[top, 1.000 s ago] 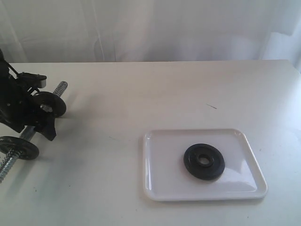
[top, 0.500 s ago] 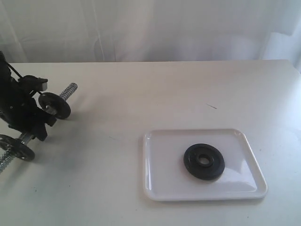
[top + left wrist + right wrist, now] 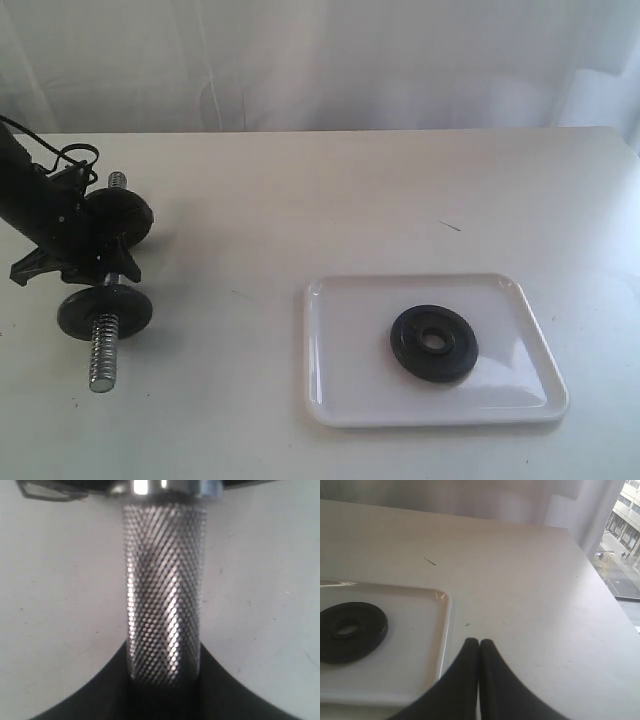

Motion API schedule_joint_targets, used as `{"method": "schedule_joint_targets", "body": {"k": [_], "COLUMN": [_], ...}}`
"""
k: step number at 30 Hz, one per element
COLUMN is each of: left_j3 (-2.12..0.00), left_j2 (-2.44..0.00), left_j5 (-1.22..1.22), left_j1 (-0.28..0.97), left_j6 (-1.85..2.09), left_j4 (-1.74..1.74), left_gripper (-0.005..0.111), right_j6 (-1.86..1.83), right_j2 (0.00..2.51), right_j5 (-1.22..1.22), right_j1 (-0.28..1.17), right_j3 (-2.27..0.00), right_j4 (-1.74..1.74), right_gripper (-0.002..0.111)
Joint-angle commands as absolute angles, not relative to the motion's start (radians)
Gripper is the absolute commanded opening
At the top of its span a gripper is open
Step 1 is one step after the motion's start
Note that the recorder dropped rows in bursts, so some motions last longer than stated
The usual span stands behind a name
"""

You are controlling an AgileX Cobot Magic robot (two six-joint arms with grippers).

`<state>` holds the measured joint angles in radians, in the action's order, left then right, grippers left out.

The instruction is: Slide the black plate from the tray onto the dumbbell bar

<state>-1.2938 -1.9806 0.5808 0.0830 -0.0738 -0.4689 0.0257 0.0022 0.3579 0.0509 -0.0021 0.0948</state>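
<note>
The left gripper [image 3: 100,258] is clenched on the dumbbell bar [image 3: 103,350], on the stretch between the two other black discs [image 3: 118,218] already on the rod.

The black plate [image 3: 434,343] lies flat in the tray [image 3: 345,330], a little right of the tray's middle, touching nothing else. The tray sits near the desk's [image 3: 300,190] front edge, toward its right side. Neither has shifted over the last second.

The bar has. A second ago it lay aslant at the desk's left edge, its far threaded end pointing up and right and its near end running out of the exterior view. Now it has swung round and come further in, so the near threaded end points toward the front edge and the whole rod is well apart from the tray. Whether it rests on the desk or is lifted cannot be told.

In the left wrist view the knurled middle of the bar [image 3: 165,600] runs straight out from between the dark fingers [image 3: 100,700], which close against it on both sides.

The left arm reaches in low from the left edge, sloping down to the bar.

The right gripper [image 3: 479,652] has its fingers pressed together on nothing, above bare desk just beside the tray's [image 3: 410,655] rim, with the plate [image 3: 347,630] in sight.
</note>
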Motion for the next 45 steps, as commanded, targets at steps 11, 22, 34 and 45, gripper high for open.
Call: {"method": "schedule_joint_targets", "body": {"k": [11, 22, 34, 45], "left_j3": [-1.247, -1.247, -1.343, -1.573], "left_j2": [-1.965, -1.963, -1.828, -1.762], "left_j5": [0.504, 0.511, 0.7, 1.003], "left_j1": [0.094, 0.094, 0.093, 0.095], "left_j6": [-0.083, 0.0, 0.162, 0.581], "left_j4": [-0.518, -0.515, -0.359, -0.272], "left_gripper": [0.0, 0.105, 0.105, 0.105], "right_j6": [0.028, 0.028, 0.028, 0.027], "right_j2": [0.0, 0.0, 0.0, 0.0], "right_j5": [0.352, 0.352, 0.352, 0.35], "right_j1": [0.05, 0.05, 0.05, 0.05], "right_j3": [0.0, 0.0, 0.0, 0.0], "right_j4": [0.102, 0.102, 0.102, 0.102], "right_gripper": [0.0, 0.0, 0.0, 0.0]}}
